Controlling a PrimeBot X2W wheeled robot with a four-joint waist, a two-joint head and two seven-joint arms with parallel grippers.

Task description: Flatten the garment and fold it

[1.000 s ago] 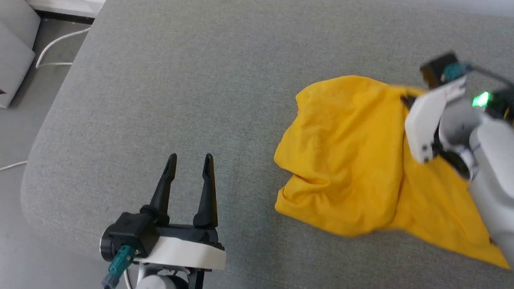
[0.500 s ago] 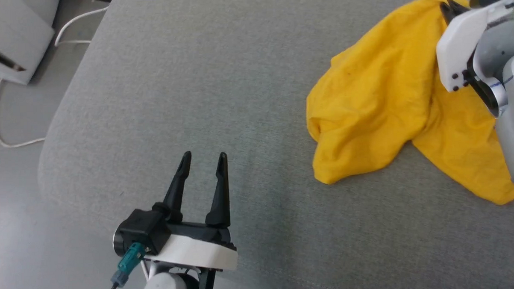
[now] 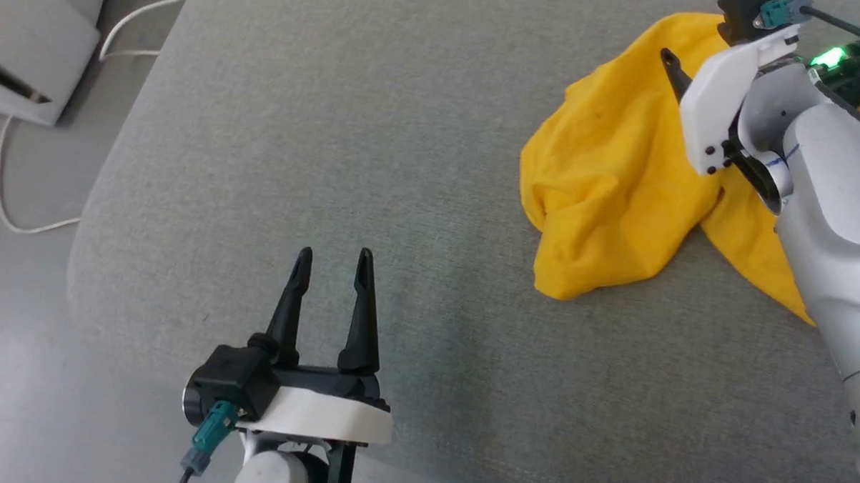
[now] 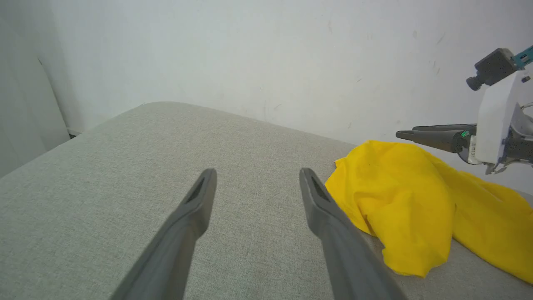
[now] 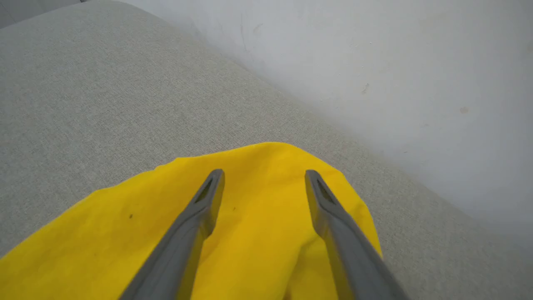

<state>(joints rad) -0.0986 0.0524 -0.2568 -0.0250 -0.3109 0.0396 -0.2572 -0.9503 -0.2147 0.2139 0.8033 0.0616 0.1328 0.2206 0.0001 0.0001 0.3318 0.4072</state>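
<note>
Garment: bright yellow thin-fabric T-shirt [image 3: 614, 185], crumpled on grey fabric surface [image 3: 326, 131].
Right tool [image 5: 264, 173]: open, empty, above garment.
Left tool [image 3: 334, 253]: open, empty, well apart from garment.

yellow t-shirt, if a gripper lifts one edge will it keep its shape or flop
Probably floppy: the yellow t-shirt lies crumpled in soft folds, so a lifted edge would likely drape. It looks thin, so likely light. On the woven grey cushion, pushing would probably bunch it rather than slide it.
</note>
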